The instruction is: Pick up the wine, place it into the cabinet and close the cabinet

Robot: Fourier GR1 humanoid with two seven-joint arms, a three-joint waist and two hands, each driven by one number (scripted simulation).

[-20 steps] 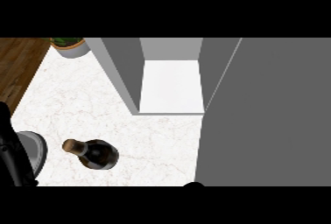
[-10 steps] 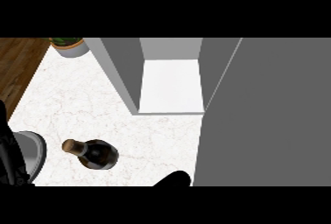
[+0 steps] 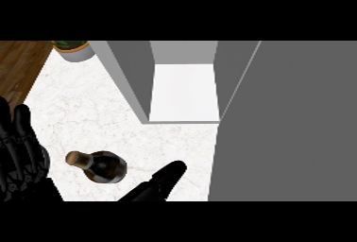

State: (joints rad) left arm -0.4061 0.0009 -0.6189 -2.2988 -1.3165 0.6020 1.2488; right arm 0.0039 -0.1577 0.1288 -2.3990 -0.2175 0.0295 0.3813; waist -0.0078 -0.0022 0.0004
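The wine bottle [image 3: 102, 166], dark with a tan cork, stands upright on the white marble counter [image 3: 90, 118] at the lower left. My left thumb [image 3: 157, 183] rises from the lower edge just right of the bottle, straight and open, not touching it. At the left edge my left hand [image 3: 20, 153] rests open with its fingers up. The open cabinet [image 3: 182, 92] sits at the top centre with a bare white shelf inside; its grey door [image 3: 286, 123] swings out and fills the right side.
A potted plant [image 3: 72, 49] stands at the counter's far left corner. Brown wood floor [image 3: 17, 66] shows beyond the counter's left edge.
My left thumb has come up from the lower edge toward the bottle, showing much more of its length. The left hand has also risen a little at the left edge. The bottle has not moved.
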